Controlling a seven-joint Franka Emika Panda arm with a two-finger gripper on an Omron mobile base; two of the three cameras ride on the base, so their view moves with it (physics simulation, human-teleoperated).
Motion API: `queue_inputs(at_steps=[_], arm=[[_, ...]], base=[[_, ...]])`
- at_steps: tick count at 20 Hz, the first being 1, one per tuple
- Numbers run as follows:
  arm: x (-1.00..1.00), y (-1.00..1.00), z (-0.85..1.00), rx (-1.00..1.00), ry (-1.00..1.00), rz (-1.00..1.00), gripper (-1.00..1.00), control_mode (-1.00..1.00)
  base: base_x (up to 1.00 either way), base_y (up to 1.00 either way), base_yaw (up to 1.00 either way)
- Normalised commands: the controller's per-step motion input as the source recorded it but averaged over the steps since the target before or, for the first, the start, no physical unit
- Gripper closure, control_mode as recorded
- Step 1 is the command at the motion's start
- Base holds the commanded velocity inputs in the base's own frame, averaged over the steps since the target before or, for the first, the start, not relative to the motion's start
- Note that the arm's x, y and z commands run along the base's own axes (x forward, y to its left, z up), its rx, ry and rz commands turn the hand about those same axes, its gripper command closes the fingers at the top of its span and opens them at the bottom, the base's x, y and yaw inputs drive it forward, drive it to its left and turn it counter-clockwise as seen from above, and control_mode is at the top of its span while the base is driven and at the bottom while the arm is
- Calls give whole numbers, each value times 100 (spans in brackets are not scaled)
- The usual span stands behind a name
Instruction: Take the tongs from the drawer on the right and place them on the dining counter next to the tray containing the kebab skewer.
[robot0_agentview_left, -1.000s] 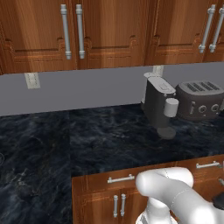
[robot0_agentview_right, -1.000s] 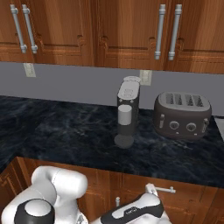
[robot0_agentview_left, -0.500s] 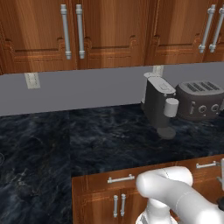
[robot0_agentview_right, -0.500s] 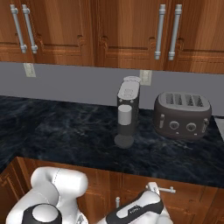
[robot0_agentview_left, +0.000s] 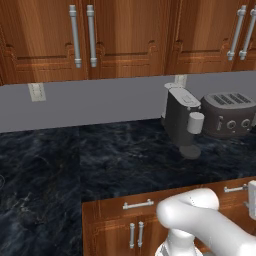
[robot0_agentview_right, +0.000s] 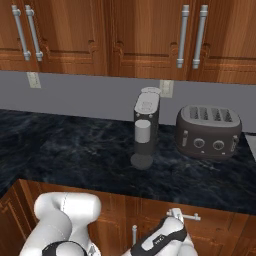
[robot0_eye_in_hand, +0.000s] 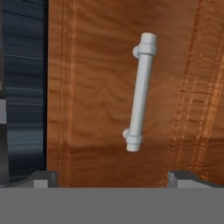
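On the black counter (robot0_agentview_right: 75, 155), coffee maker (robot0_agentview_right: 145, 127) beside toaster (robot0_agentview_right: 208, 131), drawer (robot0_eye_in_hand: 109, 109) closed, fingers (robot0_eye_in_hand: 43, 179) spread wide.

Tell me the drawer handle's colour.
Silver, on the reddish-brown drawer; the handle shows best in the hand view.

Even, shadowless render; perhaps slightly soft.

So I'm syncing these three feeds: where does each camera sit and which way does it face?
Left base view: behind the arm's left, facing counter, coffee machine, toaster; white arm lower right.
Right base view: behind its right, same coffee machine, toaster; arm lower left.
Hand view: on the hand, facing the drawer handle; open gripper fingertips at bottom.
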Motion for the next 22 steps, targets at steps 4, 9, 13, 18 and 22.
queue_inputs(at_steps=[4,9,13,18,22], arm=[[14,-19,-19,1,-2,-2,-100,-100],[13,-16,-23,0,-3,-1,-100,-100],[11,-13,-19,1,-4,0,-100,-100],[13,-13,-20,0,-3,0,-100,-100],[23,-11,-16,1,-2,0,-100,-100]], base=[[0,0,0],[0,0,0],[0,0,0],[0,0,0],[0,0,0]])
